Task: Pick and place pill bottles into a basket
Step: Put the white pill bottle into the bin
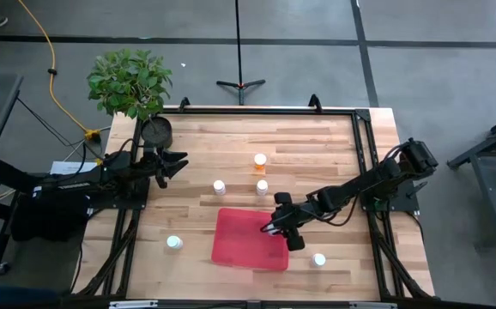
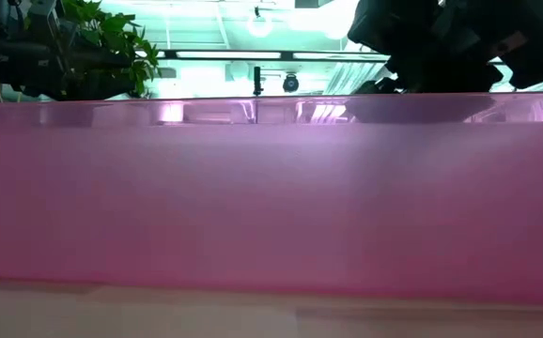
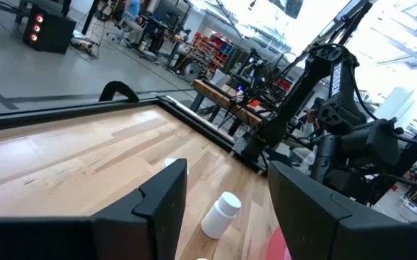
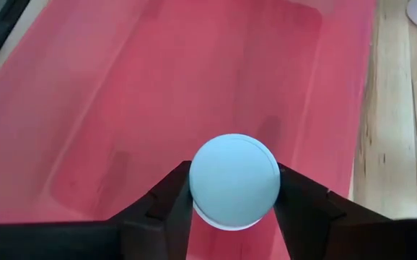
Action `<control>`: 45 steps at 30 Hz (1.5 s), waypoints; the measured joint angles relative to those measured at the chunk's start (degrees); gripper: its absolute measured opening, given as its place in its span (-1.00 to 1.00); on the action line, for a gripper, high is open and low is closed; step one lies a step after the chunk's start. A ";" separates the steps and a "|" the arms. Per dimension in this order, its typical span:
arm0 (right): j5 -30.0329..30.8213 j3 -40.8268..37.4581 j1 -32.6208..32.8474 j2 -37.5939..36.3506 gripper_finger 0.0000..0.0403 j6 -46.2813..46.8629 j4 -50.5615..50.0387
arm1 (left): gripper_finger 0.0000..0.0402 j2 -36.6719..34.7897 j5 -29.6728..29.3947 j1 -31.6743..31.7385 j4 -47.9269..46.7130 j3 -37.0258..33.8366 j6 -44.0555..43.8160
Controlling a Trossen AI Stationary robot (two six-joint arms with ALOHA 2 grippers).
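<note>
basket (image 1: pixel 246 240) red | pill bottles (image 1: pixel 220 186) white, one (image 1: pixel 260 160) amber-orange | fingers (image 4: pixel 158 209) black

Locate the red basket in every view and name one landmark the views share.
High view: the basket lies at the table's front centre, under the right gripper.
Low view: its pink wall fills almost the whole picture.
Left wrist view: only a red corner shows between the fingers.
Right wrist view: its floor lies beneath the held pill bottle.
Shared landmark: the right arm.
</note>
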 joint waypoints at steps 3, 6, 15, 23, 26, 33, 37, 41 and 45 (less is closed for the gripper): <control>-0.03 0.00 0.00 0.00 -0.08 1.37 -0.50 | 0.14 0.00 0.00 0.00 0.00 0.00 -0.02; 0.11 0.00 0.00 0.00 -0.01 1.72 -0.57 | 0.14 0.00 0.00 0.00 0.00 0.00 -0.04; 0.07 0.02 0.00 -0.67 -0.01 1.86 -0.53 | 0.14 0.00 0.02 0.00 0.00 0.00 -0.11; 1.57 0.04 -0.11 -6.34 0.00 1.49 -0.50 | 0.14 0.00 0.02 0.00 0.00 0.00 -0.11; 1.55 0.07 -0.11 -7.96 -0.02 1.44 -0.64 | 0.14 0.00 0.03 0.00 0.00 0.00 -0.11; -5.15 0.09 0.70 -11.31 -0.01 2.35 -5.89 | 0.14 0.00 0.04 -0.02 0.00 0.00 -0.09; -7.46 0.09 1.88 -13.81 -0.01 5.55 -10.33 | 0.14 0.00 0.07 0.00 0.00 0.00 -0.09; -10.75 0.09 4.30 -15.77 -0.01 8.55 -14.32 | 0.14 0.00 0.22 0.00 0.00 0.00 -0.07; -15.40 0.09 8.24 -16.48 -0.01 11.60 -17.43 | 0.14 0.01 0.22 -0.01 0.00 0.00 -0.07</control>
